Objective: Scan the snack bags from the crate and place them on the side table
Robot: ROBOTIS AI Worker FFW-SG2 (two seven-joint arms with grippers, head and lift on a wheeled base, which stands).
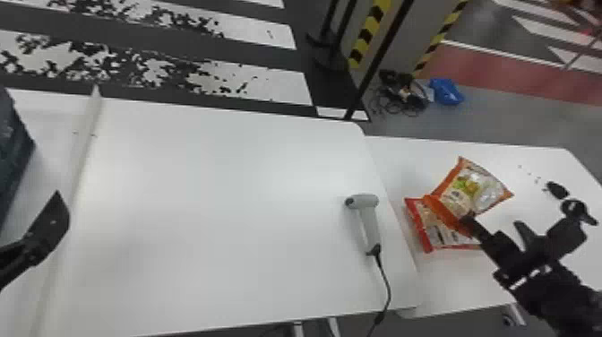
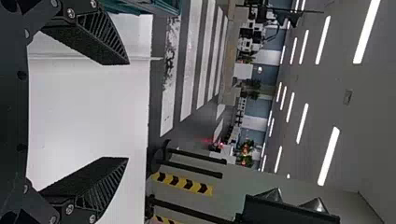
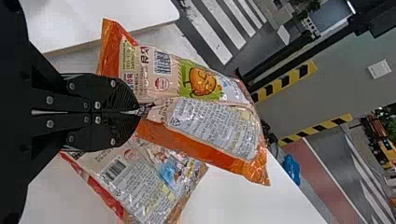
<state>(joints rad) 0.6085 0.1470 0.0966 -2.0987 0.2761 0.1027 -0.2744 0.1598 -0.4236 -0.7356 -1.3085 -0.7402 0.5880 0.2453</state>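
Observation:
My right gripper [image 1: 468,222] is over the side table [image 1: 448,291], shut on an orange snack bag [image 1: 470,190]. In the right wrist view, the gripper [image 3: 140,112] pinches the orange bag [image 3: 210,126] at its edge, back print and barcode showing. Under it a red-edged bag [image 1: 432,224] lies on the side table, partly covered. The grey scanner [image 1: 368,219] rests on the main table near its right edge. At the far left stands my left gripper [image 1: 49,224], near the dark crate [image 1: 11,148]; its fingers in the left wrist view [image 2: 128,111] are apart, holding nothing.
The main white table [image 1: 215,201] adjoins the side table, with a raised white strip [image 1: 85,143] across its left part. A black cable [image 1: 386,287] runs from the scanner over the front edge. Striped posts [image 1: 369,33] stand behind the tables.

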